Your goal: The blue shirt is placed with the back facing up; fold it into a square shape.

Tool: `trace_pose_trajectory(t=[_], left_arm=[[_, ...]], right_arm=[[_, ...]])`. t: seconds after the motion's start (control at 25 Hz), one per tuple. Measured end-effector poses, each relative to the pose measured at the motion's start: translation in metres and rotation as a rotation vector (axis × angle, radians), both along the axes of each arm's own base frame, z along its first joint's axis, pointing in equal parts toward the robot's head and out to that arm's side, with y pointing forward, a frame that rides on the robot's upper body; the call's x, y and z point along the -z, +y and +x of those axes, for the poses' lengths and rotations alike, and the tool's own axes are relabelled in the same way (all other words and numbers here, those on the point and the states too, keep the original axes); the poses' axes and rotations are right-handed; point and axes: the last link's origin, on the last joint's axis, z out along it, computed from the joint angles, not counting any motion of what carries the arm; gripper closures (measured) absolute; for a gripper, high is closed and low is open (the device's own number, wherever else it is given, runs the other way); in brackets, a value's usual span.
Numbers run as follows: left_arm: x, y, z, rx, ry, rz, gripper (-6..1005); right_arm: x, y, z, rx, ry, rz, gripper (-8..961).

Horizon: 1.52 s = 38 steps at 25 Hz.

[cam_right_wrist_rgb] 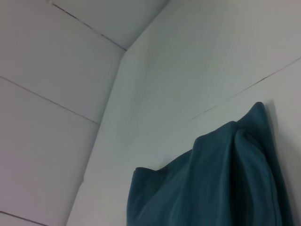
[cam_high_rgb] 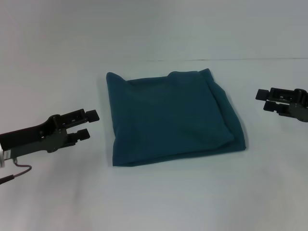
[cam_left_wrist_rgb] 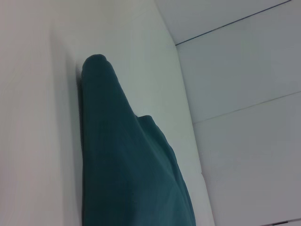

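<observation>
- The blue shirt (cam_high_rgb: 171, 118) lies on the white table (cam_high_rgb: 154, 202) between the two pincers, already gathered into a compact, roughly square packet. No sleeves or collar stick out, and no lettering shows on the upper face.
- Left pincer (cam_high_rgb: 88, 124): parked low over the table, just off the shirt's edge on that side, not touching cloth. Its two fingers stand apart with a clear gap and nothing held.
- Right pincer (cam_high_rgb: 264, 101): hangs well clear of the shirt's opposite edge, also off the cloth. Fingers appear apart, empty.
- The shirt's edge nearest the right pincer looks looser: an under-layer peeks out past the top layer and rounds off the near corner there. The far edge has two small raised bumps at the corners.
- From the left wrist, the shirt (cam_left_wrist_rgb: 127, 169) shows as a thick, layered fold; from the right wrist, the shirt (cam_right_wrist_rgb: 216, 183) shows soft ridges along its edge.
- Judgement: folding looks essentially done, square shape reached. At most a tidy of that uneven edge remains.
</observation>
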Motion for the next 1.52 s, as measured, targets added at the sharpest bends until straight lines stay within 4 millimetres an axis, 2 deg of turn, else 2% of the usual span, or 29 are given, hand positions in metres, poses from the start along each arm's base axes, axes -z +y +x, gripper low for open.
trace_pose_trajectory(t=[0.4,0.56,0.72,1.2,1.52], left_arm=[[0.012,-0.001,0.000,-0.077,0.000,-0.101,141],[0.036,-0.004,0.001,-0.160,-0.033,-0.118,142],[0.048,-0.007,-0.002,-0.196,-0.041,-0.130,142],[0.067,-0.012,-0.010,-0.278,-0.040,-0.130,145],[0.077,-0.011,-0.007,-0.288,-0.041,-0.134,146]], right_arm=[[-0.005,-0.001,0.004,0.022,0.003,-0.003,270],[-0.006,-0.001,0.004,0.032,0.009,-0.005,270],[-0.006,-0.001,0.004,0.037,0.012,-0.007,271],[-0.006,-0.001,0.004,0.044,0.018,-0.009,272],[-0.007,-0.001,0.004,0.047,0.020,-0.005,271]])
